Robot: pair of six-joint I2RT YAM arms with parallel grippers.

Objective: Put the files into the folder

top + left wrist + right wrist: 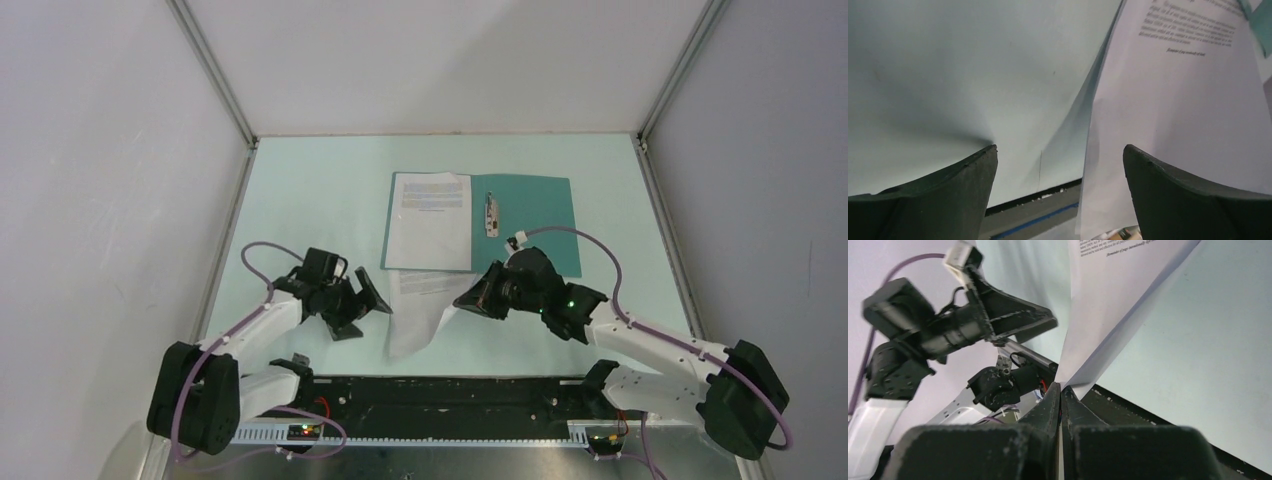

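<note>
Plainly, the job looks half done. The folder [535, 220] lies open on the desk [310, 200], toward 12 o'clock from the arms. The first sheet [428, 220] rests flat on its left leaf, with the metal clip [491, 213] just beside it at 3 o'clock.

The second sheet [415, 320] is at 6 o'clock of the folder, its far edge up against the folder's near rim. The right pincer [1061, 390] is pinched tight on that sheet's near corner on the 3 o'clock side, and the paper rises and curls there, off the desk. The left pincer [1060, 150] sits at the sheet's 9 o'clock side, jaws wide apart and holding nothing.

So the step in hand, I'd say, is bringing the second page in. The next move calls for closing the left pincer on the sheet's 9 o'clock side as the right lets go. Held by one corner it is likely to buckle or skew, so the free pincer has to take the other edge.
</note>
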